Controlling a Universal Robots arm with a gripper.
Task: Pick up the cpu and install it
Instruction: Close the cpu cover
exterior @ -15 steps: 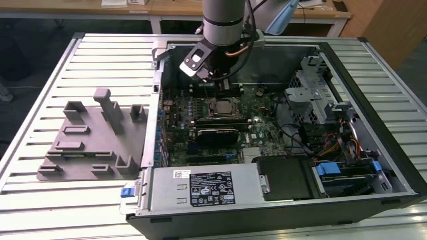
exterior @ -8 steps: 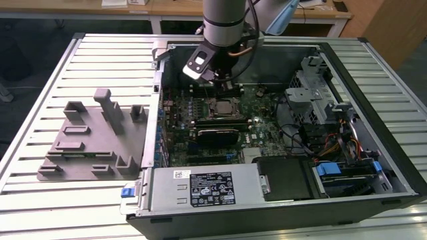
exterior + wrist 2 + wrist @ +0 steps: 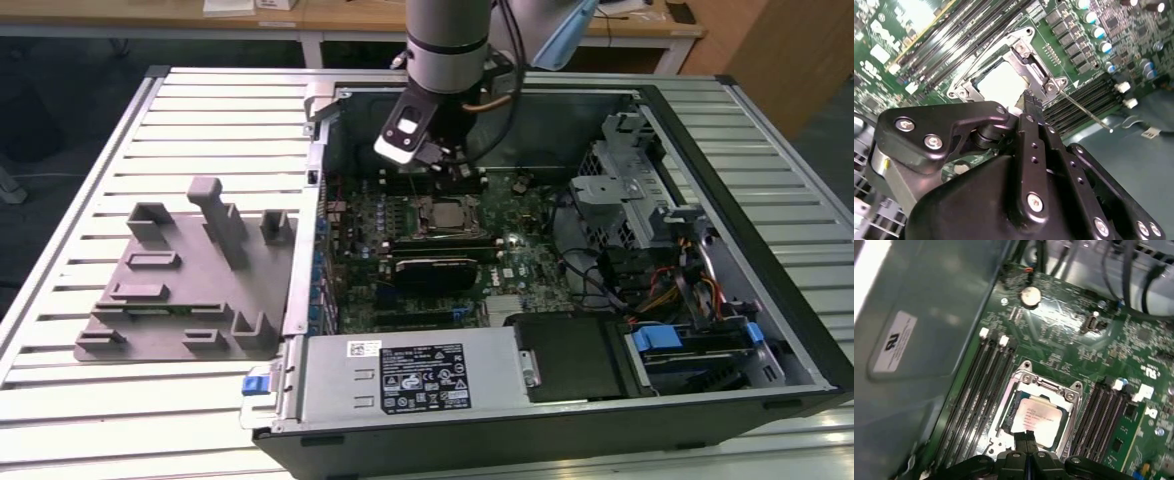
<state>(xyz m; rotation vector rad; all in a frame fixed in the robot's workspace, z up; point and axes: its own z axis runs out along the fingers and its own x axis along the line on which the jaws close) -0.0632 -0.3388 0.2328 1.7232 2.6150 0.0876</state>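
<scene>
In the first wrist view the gripper [image 3: 1025,434] had its two black fingers [image 3: 1030,439] pressed flat together, with only a thin dark seam between them, and they held nothing. The cpu [image 3: 1038,416] lay flat in the socket [image 3: 1045,385] on the green motherboard [image 3: 1064,335], its pale metal top facing up inside the socket's silver frame. The closed fingertips overlapped the cpu's near edge in that picture; whether they actually touched the plate could not be told. Rows of black memory slots [image 3: 985,385] ran along both sides of the socket.

In the second wrist view the same joined fingertips [image 3: 1029,97] sat just beside one edge of the bright cpu [image 3: 998,82], and a thin metal lever [image 3: 1085,111] stuck out from the socket's corner over the neighbouring slots.

In the exterior view the arm [image 3: 451,40] stood at the top centre of the frame, above the open computer case [image 3: 747,190], which lay on a slatted table [image 3: 80,170]. The cpu [image 3: 445,213] sat near the middle of the frame, just below the gripper, with a black heatsink [image 3: 434,268] lower down. A grey fixture block [image 3: 187,280] lay outside the case, at the exterior view's left.
</scene>
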